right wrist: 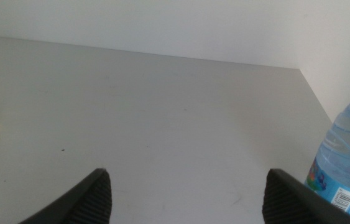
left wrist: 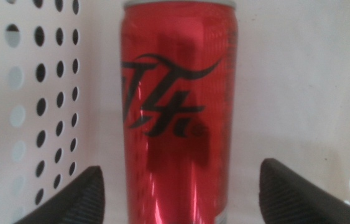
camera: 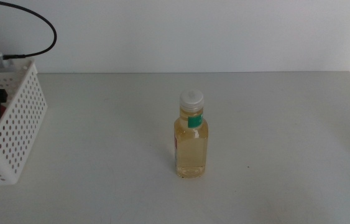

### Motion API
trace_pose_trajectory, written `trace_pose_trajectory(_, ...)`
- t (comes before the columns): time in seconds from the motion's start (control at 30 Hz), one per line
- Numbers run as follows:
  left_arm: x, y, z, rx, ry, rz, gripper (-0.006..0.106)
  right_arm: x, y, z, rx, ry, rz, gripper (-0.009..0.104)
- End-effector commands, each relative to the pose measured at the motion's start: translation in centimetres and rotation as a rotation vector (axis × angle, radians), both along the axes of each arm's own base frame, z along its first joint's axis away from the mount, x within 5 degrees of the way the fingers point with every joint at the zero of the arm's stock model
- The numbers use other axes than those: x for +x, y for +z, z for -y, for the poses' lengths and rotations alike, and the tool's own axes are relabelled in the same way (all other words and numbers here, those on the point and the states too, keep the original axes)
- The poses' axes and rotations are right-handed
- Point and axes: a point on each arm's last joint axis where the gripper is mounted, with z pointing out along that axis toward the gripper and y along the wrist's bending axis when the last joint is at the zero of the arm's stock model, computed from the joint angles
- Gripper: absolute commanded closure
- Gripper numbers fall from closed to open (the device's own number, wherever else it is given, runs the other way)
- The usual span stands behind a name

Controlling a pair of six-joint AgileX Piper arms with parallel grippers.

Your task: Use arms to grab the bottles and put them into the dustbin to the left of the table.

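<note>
Dustbin [camera: 13, 124] at table's [camera: 274, 124] left edge. Inside it, left gripper [left wrist: 181, 193] spread wide, released, red can [left wrist: 176, 112] between its jaws, untouched. Yellow-liquid bottle [camera: 191, 135] upright, right of dustbin, mid-table. Right gripper [right wrist: 187, 196] released, empty; water bottle [right wrist: 345, 158] beside it.

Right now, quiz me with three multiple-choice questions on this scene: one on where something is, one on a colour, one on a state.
1. Where is the red can?
A. inside the dustbin
B. mid-table
C. beside the water bottle

2. What colour is the cap of the bottle of yellow liquid?
A. blue
B. white
C. red

3. How are the left gripper jaws?
A. shut on the can
B. shut on nothing
C. open, apart from the can

Answers: 1 A, perforated white walls surround the can. 2 B, the middle view shows a white cap. 3 C, gaps show either side of the can.
</note>
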Motion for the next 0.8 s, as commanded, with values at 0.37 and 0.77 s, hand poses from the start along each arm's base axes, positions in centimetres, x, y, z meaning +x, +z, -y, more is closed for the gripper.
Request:
trace_pose_trajectory(0.37, -2.2, 9.4, 1.3, 0.021, -0.029, 0.25, 0.009, -0.1, 1.1, 0.1, -0.011, -0.011, 0.103, 0.033)
trace_pose_trajectory(0.77, -8.8, 17.2, 10.0, -0.122, -0.37, 0.615, 0.009, -0.1, 1.1, 0.1, -0.011, -0.011, 0.103, 0.033)
